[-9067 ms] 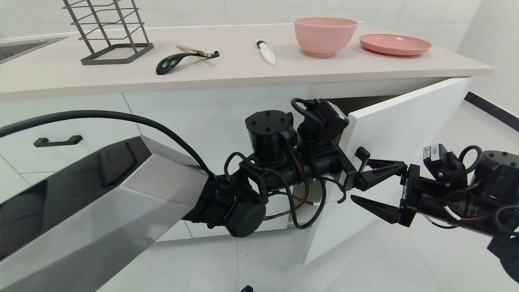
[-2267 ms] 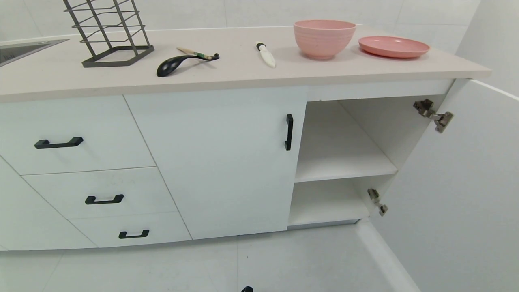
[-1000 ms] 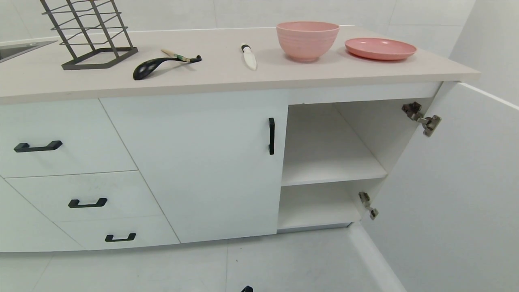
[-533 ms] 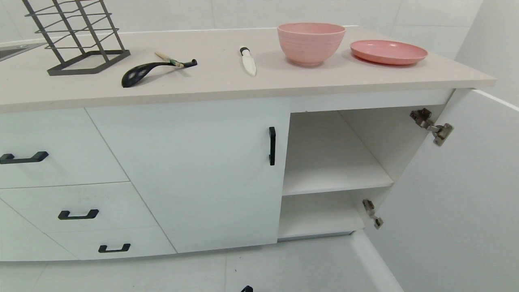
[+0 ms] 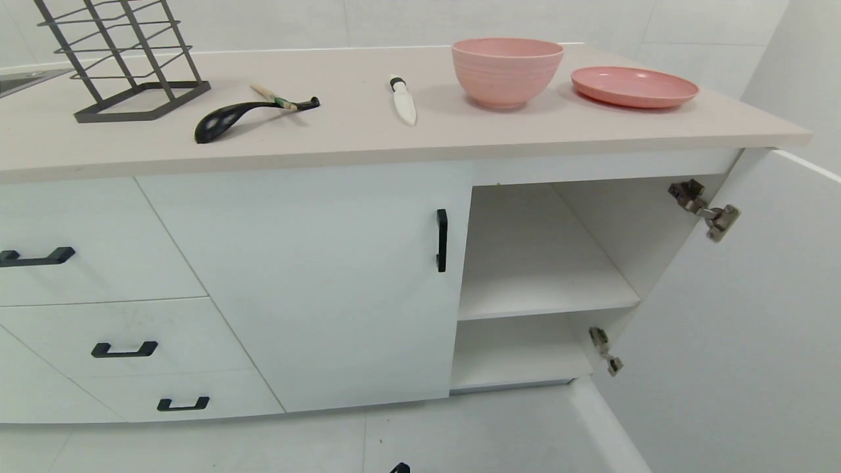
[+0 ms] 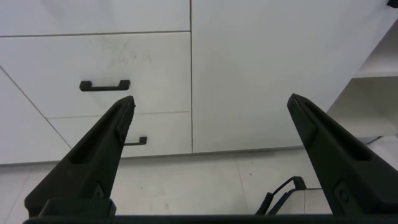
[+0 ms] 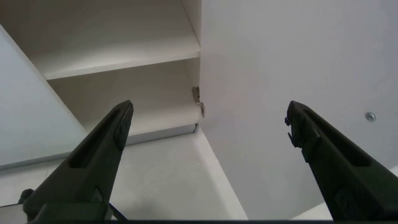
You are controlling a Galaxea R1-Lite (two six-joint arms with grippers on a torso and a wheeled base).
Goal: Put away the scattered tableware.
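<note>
Pink bowl (image 5: 507, 71) and pink plate (image 5: 634, 86) sat side by side at the right end of the countertop (image 5: 368, 141), just apart. White knife (image 5: 403, 102) lay to the bowl's left. The black spoon (image 5: 230, 118) lay further left, with the chopsticks (image 5: 271, 97) against its handle. None of it was in the cupboard, so I'd put progress at prep only: the right cabinet door (image 5: 742, 315) was swung fully open, exposing the upper shelf (image 5: 545, 292) and the one below. Every piece was left to move.

Left gripper (image 6: 210, 99) had its jaws spread wide and held nothing. It hung low in front of the drawers (image 6: 106, 68). Right gripper (image 7: 209, 106) was likewise released and unloaded, facing the open shelves beside the door's lower hinge (image 7: 198, 102).

Around: wire rack (image 5: 125, 59) near the spoon, sink (image 5: 23, 77) at the far left. Likely obstructions: the open door flanking the shelf approach on the right, and the closed door's handle (image 5: 441, 240) right at the opening's edge.
</note>
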